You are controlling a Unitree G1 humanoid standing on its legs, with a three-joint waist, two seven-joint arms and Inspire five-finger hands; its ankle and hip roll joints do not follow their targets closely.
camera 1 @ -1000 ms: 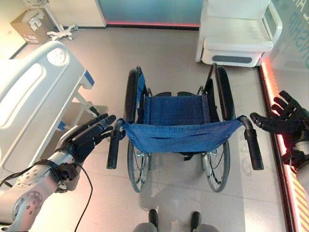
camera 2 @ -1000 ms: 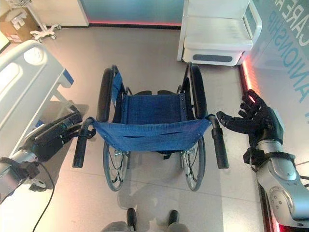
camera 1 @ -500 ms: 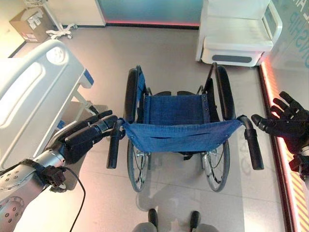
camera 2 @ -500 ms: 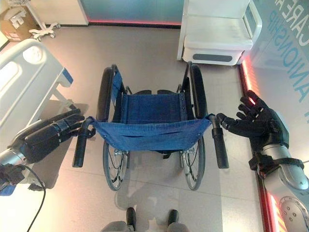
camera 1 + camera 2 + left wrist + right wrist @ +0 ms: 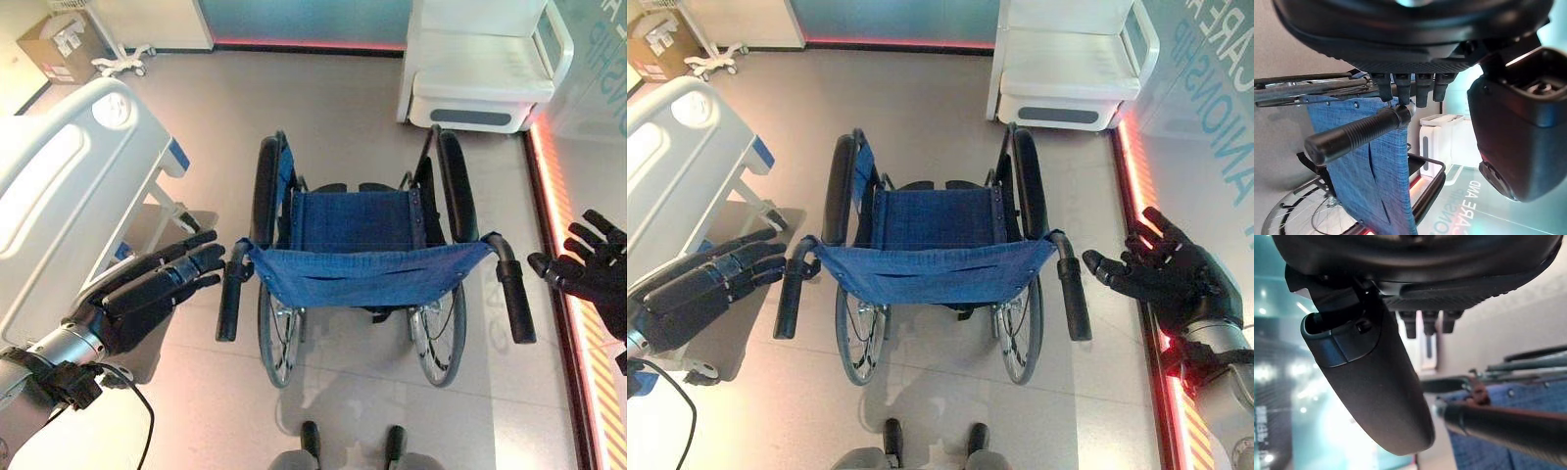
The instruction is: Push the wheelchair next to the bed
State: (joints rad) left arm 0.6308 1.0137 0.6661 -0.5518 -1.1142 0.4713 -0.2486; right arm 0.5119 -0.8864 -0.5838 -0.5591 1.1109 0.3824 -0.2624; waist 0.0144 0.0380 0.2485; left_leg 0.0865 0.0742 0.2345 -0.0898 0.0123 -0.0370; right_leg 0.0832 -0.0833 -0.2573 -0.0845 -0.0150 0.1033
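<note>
A wheelchair point(image 5: 364, 257) with a blue cloth seat and backrest stands in the middle of the floor, its two black push handles toward me. The white bed point(image 5: 61, 191) lies to its left. My left hand point(image 5: 147, 291) is open, fingers straight, just left of the left push handle point(image 5: 229, 298) and apart from it; the left wrist view has that push handle point(image 5: 1356, 132) past the fingers. My right hand point(image 5: 1161, 279) is open with spread fingers, a short gap right of the right push handle point(image 5: 1074, 297).
A white armchair point(image 5: 484, 64) stands at the back right. A cardboard box point(image 5: 61, 46) and a wheeled white stand point(image 5: 118, 61) are at the back left. A lit red strip point(image 5: 558, 245) runs along the floor on the right.
Both hands have drawn back from the push handles, the left toward me and the right farther right. The wheelchair has stayed in place.
</note>
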